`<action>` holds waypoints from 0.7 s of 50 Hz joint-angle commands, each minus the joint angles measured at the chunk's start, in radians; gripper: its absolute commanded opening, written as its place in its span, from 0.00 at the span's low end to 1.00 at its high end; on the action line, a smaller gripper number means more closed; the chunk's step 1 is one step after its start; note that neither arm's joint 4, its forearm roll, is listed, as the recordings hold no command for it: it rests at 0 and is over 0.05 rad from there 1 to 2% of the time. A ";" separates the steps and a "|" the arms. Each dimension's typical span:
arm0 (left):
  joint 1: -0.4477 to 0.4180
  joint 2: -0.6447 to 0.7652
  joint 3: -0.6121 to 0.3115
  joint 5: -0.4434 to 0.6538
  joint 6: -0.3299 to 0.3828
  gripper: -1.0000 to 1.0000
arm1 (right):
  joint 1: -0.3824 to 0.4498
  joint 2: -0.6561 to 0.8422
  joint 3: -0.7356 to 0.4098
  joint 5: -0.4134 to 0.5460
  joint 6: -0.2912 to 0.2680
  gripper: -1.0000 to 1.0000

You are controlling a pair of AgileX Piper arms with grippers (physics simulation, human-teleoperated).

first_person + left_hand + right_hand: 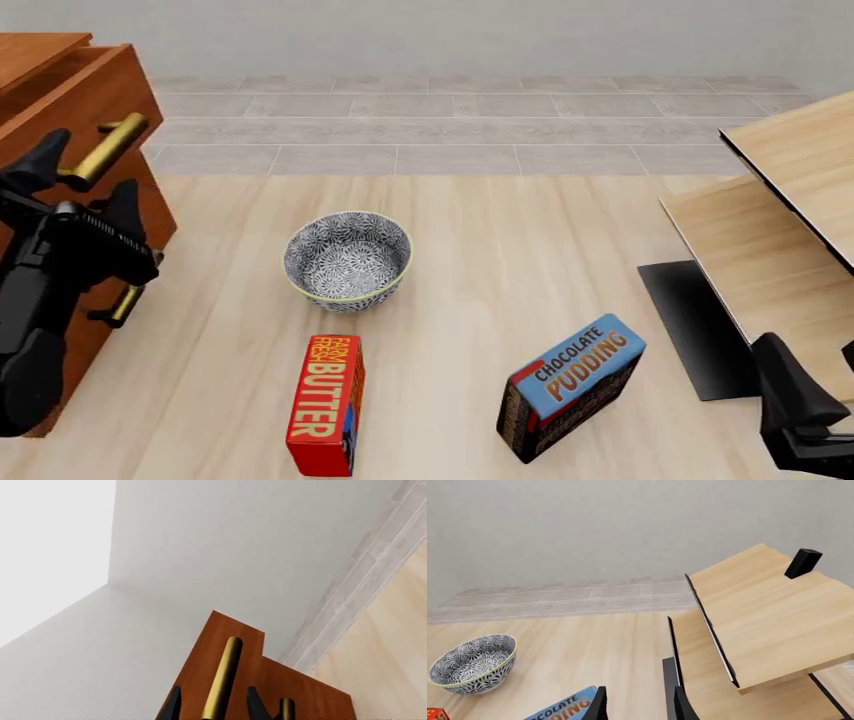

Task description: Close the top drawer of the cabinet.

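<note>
At far left of the front view, the cabinet (74,120) has its top drawer (94,95) pulled out. Left gripper (83,188) fingers apart, straddling the brass handle (223,677), not clamped. Right gripper (639,705) low at right, fingers apart, empty. On the table (507,240): patterned bowl (347,260), butter box (326,404), chocolate pudding box (571,385), pale wood panels (787,200).
</note>
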 commanded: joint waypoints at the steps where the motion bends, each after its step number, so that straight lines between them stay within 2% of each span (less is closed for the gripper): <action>1: 0.028 0.011 -0.023 -0.006 0.043 1.00 | 0.002 0.000 0.000 0.001 -0.001 1.00; 2: 0.027 0.009 -0.024 -0.006 0.051 1.00 | 0.002 0.000 0.000 0.000 -0.001 1.00; 3: 0.044 0.015 -0.025 -0.006 -0.001 1.00 | 0.003 0.000 0.000 0.000 0.001 1.00; 5: 0.040 0.010 -0.024 -0.006 0.020 1.00 | 0.002 0.000 0.000 0.000 0.000 1.00; 35: 0.109 0.015 -0.046 -0.006 -0.002 1.00 | 0.011 0.002 0.000 0.005 -0.001 1.00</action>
